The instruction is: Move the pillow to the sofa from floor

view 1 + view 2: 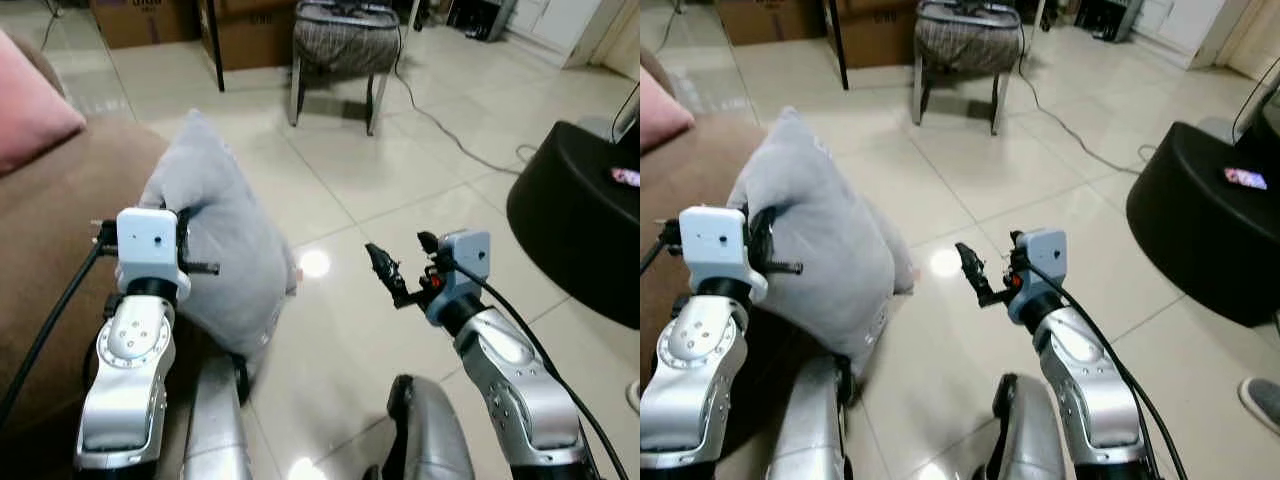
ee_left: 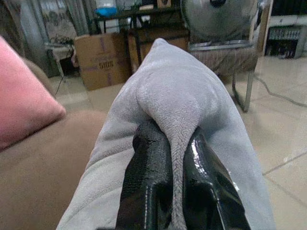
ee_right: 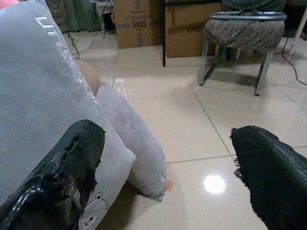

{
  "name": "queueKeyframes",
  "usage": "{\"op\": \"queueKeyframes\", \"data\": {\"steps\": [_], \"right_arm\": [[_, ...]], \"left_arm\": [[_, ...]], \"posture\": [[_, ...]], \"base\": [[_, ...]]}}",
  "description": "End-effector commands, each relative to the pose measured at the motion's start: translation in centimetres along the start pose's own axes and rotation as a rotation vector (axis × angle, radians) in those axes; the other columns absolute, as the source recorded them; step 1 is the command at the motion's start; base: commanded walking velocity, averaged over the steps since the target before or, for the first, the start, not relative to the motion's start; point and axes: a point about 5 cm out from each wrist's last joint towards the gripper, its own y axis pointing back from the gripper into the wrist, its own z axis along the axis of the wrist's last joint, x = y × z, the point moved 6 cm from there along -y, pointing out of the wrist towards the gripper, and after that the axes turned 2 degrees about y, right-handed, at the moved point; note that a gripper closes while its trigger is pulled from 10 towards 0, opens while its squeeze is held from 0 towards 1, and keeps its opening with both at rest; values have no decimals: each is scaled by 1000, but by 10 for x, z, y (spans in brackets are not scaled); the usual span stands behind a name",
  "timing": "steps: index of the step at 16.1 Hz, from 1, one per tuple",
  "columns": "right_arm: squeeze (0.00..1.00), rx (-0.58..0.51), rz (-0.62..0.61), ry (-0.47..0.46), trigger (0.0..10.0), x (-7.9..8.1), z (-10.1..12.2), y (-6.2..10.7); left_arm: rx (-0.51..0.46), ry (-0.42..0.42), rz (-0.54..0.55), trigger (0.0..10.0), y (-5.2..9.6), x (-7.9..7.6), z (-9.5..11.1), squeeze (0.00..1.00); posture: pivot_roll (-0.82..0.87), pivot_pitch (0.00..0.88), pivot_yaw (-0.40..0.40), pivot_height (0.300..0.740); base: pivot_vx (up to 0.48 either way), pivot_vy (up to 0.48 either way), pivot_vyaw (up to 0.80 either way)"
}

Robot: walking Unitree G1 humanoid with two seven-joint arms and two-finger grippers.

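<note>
A grey pillow (image 1: 225,240) hangs in the air at the front edge of the brown sofa (image 1: 50,250), partly over its seat. My left gripper (image 2: 170,132) is shut on a fold of the pillow (image 2: 177,96), and both black fingers pinch the fabric. My right gripper (image 1: 403,255) stands open over the tiled floor, to the right of the pillow and apart from it. Between its spread fingers, the right wrist view shows the pillow (image 3: 43,96) with white lettering and its lower corner low against the floor.
A pink cushion (image 1: 30,110) rests on the sofa at the far left. A black rounded object (image 1: 580,220) stands at the right. A metal-legged stool (image 1: 345,45) and cardboard boxes (image 1: 145,20) stand at the back. A cable (image 1: 440,130) runs across the floor.
</note>
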Motion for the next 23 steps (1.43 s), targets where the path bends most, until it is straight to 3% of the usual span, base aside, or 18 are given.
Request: {"op": "queueKeyframes", "data": {"steps": [1, 4, 7, 13, 16, 23], "right_arm": [[1000, -15, -31, -4, 10000, -5, 4, 1], [1000, -53, -26, -10, 10000, 0, 15, -1], [1000, -100, -25, -10, 10000, 2, 30, -5], [1000, -75, -18, 5, 10000, 3, 23, -4], [1000, -67, 33, 8, 10000, 13, 20, -7], [1000, -36, 94, 15, 10000, 24, 12, -7]], "left_arm": [[-112, -46, -6, 10000, -1, -2, 28, 0], [-164, -45, 1, 10000, -5, -2, 40, 0], [-128, -55, -26, 10000, -7, -7, 33, 0], [-100, -30, -30, 10000, -6, -4, 25, 0], [-109, -33, -38, 10000, -6, -2, 27, 0], [-102, -29, -47, 10000, -6, 4, 27, 0]], "posture": [[97, 0, -75, 579], [98, 0, -71, 609], [93, 0, -60, 643], [101, 0, -65, 702], [107, 0, -67, 737], [117, 0, -65, 740]], "base": [[0, 0, 0], [0, 0, 0], [0, 0, 0], [0, 0, 0], [0, 0, 0], [259, 0, 0]]}}
